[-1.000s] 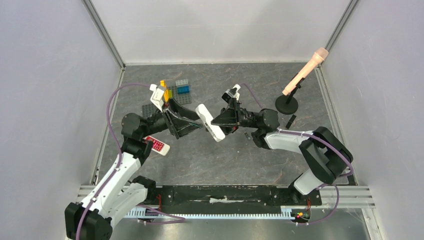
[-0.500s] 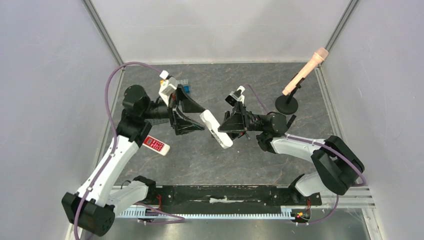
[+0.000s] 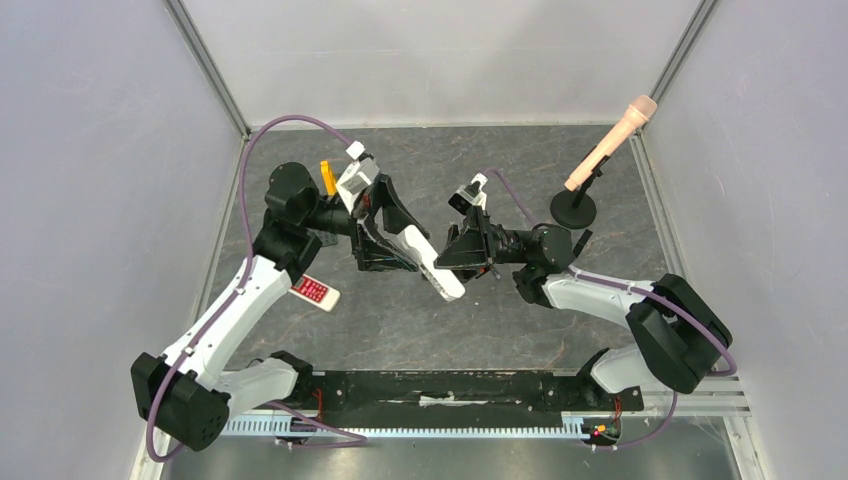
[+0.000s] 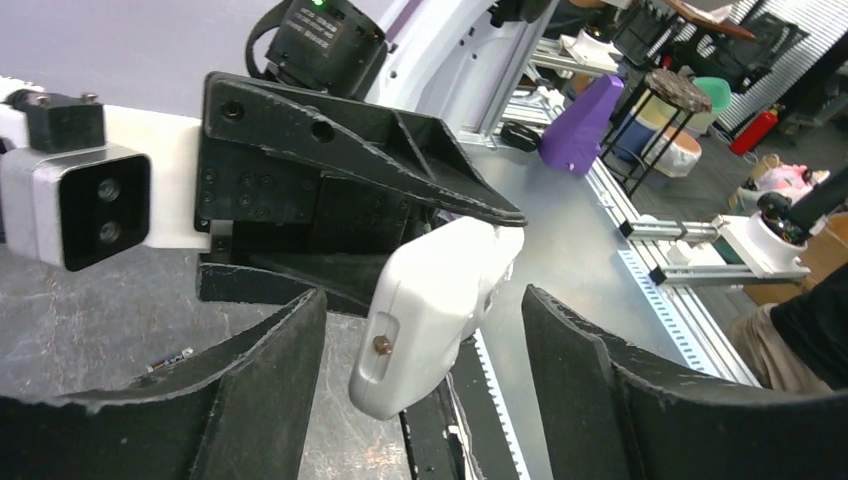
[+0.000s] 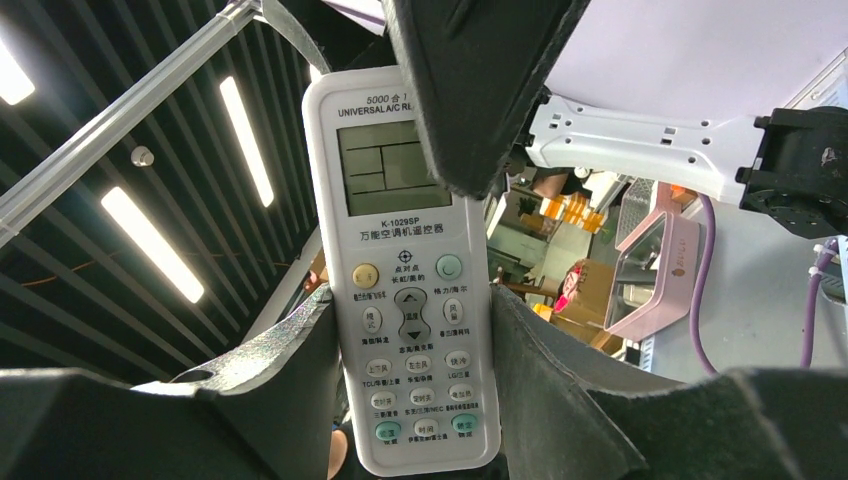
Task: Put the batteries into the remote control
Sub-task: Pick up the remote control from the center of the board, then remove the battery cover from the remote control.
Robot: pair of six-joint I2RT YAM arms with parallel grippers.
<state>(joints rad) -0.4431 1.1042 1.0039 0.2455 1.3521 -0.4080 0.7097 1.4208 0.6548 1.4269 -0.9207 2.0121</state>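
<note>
The right pincer [image 5: 410,300] grips a white plastic air-conditioner remote control [image 5: 392,235] by its sides. The left pincer [image 4: 425,300] gapes wide around the remote's end without touching it.

White remote control [image 3: 440,275] (screen blank) hangs aloft, tilted.

Right gripper [image 5: 410,310] clamps white remote [image 5: 395,200] from 6 o'clock; display end toward 12, black finger [image 5: 480,80] overlapping at 1

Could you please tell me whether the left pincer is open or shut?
Open. The left pincer has its fingers wide apart on either side of the white remote, with gaps showing; the right pincer holds the remote.
</note>
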